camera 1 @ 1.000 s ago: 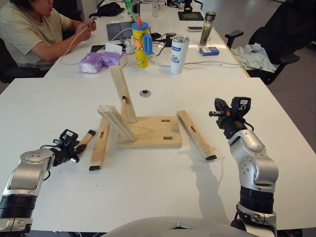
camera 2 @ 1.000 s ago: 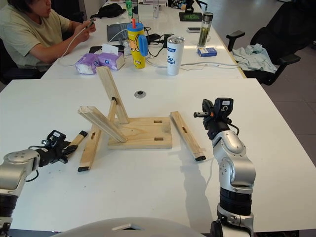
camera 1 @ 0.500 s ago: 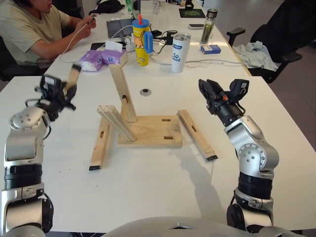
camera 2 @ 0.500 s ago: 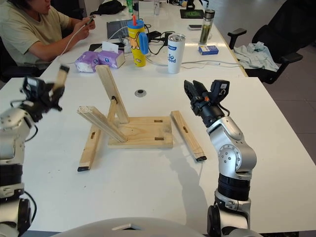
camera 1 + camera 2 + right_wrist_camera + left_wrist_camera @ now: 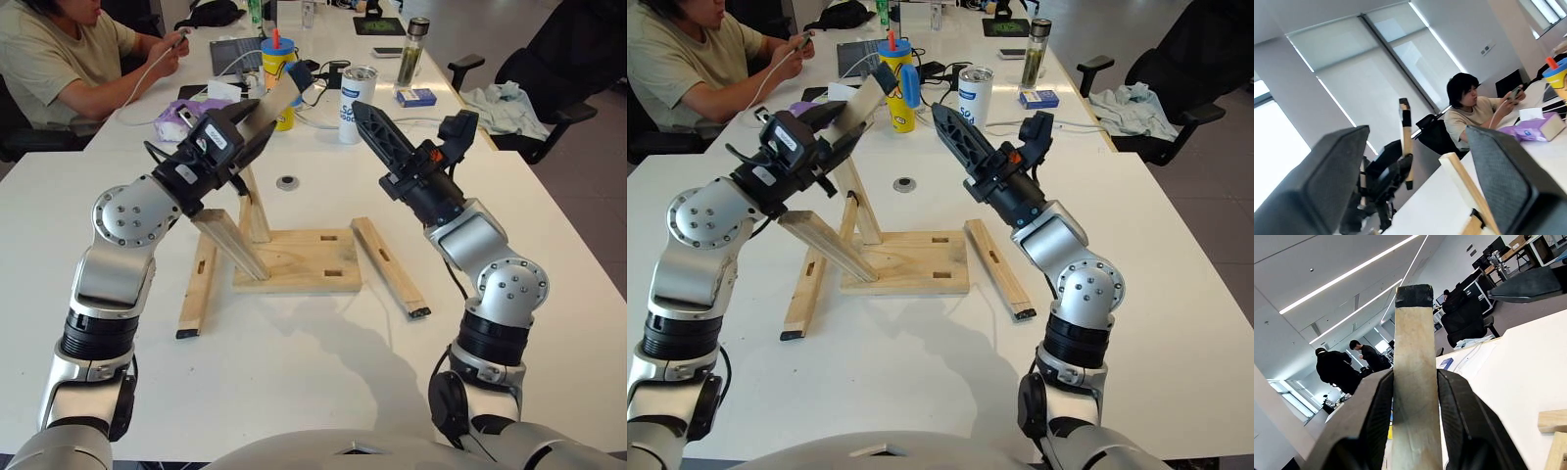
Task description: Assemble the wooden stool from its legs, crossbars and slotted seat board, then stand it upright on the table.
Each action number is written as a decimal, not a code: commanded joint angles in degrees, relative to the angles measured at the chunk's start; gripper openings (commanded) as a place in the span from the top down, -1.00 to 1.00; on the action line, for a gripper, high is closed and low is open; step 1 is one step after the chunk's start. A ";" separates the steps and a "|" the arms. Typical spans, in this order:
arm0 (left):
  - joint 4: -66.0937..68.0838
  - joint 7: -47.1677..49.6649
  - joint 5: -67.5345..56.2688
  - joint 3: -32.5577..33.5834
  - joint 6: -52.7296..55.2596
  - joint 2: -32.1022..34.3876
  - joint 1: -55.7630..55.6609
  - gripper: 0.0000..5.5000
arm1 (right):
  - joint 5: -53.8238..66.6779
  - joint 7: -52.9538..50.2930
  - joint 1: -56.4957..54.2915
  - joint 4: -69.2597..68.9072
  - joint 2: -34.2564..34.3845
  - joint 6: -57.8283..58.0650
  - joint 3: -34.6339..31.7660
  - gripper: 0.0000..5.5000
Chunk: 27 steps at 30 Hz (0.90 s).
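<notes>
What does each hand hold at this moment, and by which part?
The left hand holds a short wooden crossbar near its lower end; the right hand is open and empty.

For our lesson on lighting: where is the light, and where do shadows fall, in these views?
Left eye view: soft shadows lie on the white table before the seat board. Left wrist view: ceiling light strips glow above the wooden bar in the left gripper. Right wrist view: bright windows backlight the right gripper, darkening its fingers.

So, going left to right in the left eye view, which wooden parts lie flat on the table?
Flat on the table: left leg → slotted seat board → right leg.
</notes>
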 commanded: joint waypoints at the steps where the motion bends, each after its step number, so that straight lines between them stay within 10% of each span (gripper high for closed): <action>1: 0.16 -1.67 -0.76 -0.67 -0.27 -1.16 -1.18 0.51 | 0.25 -1.31 -2.22 1.84 0.50 -0.82 2.05 -0.32; 8: -0.06 -3.93 -2.05 -1.34 1.19 -2.48 -1.43 0.51 | -2.76 -0.99 -3.17 4.13 2.84 -4.35 5.26 -0.32; 27: -2.43 -3.80 0.20 -3.46 5.18 -3.03 -0.81 0.51 | -5.14 -2.11 -4.21 6.23 4.06 -7.14 6.27 0.84</action>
